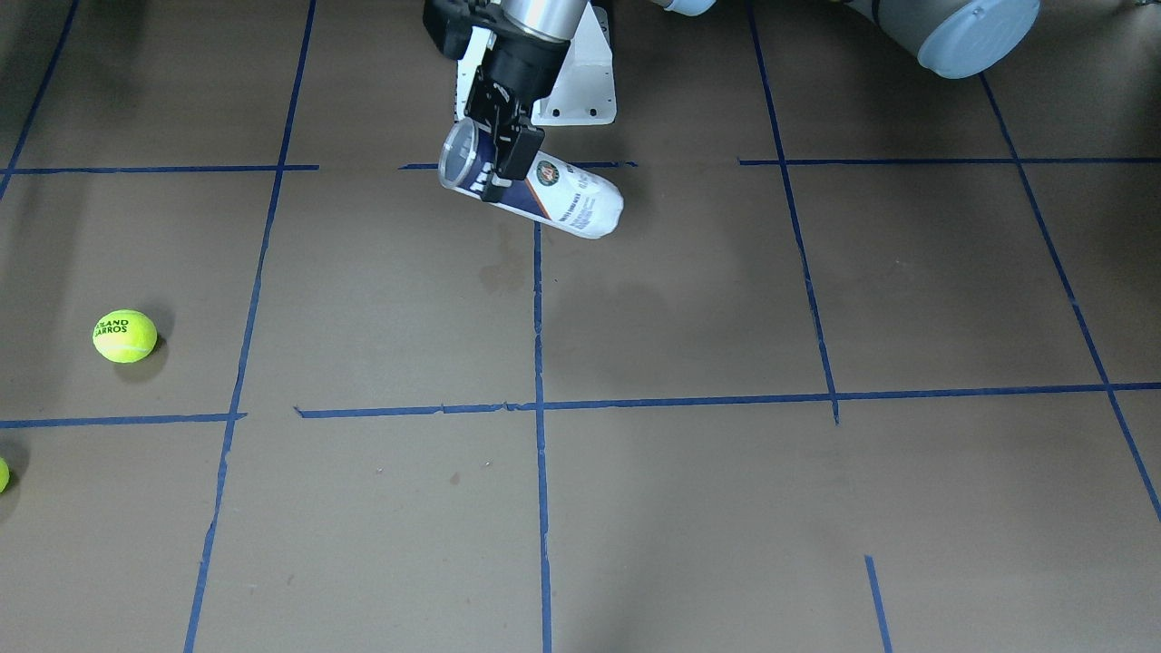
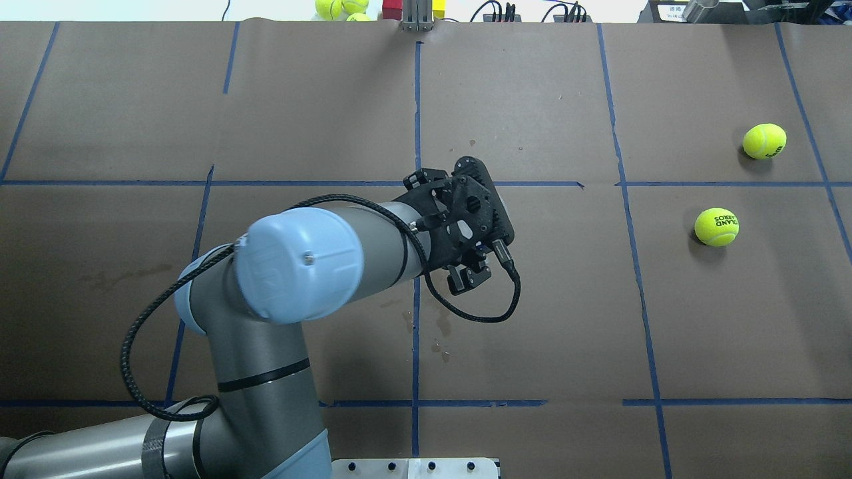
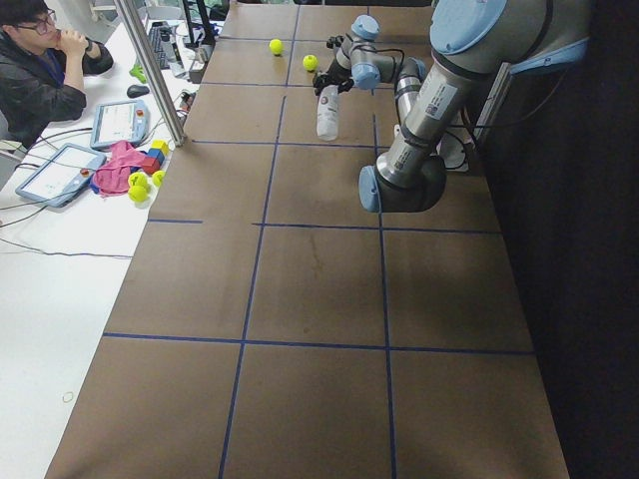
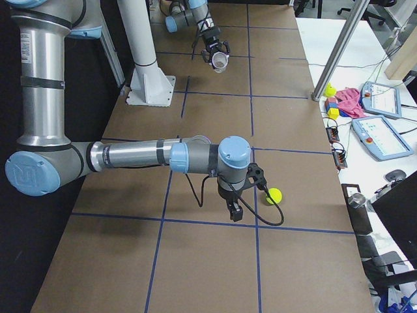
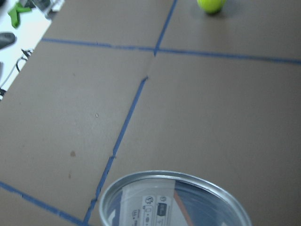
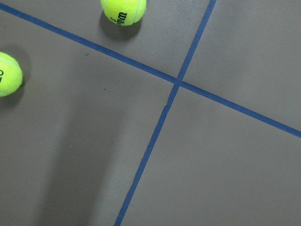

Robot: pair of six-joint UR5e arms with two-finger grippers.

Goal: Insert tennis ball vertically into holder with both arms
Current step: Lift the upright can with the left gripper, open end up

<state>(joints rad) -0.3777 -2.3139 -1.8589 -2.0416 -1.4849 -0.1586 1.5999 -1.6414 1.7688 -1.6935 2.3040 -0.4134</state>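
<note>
Near the table's middle line, my left gripper [image 1: 497, 159] is clamped across the holder [image 1: 553, 198] just below its metal-rimmed mouth, and the can seems to hang clear of the table [image 1: 726, 508]. Its long axis leans, not yet upright: the mouth is up and toward the robot's right, the closed end low and toward its left. Both balls lie well apart from it on that right side, the Roland Garros ball [image 2: 715, 226] and the farther ball [image 2: 764, 141]. The right gripper [image 4: 234, 212] hovers near them, so I judge that arm the nearer for the pick. Its fingers are open.
</note>
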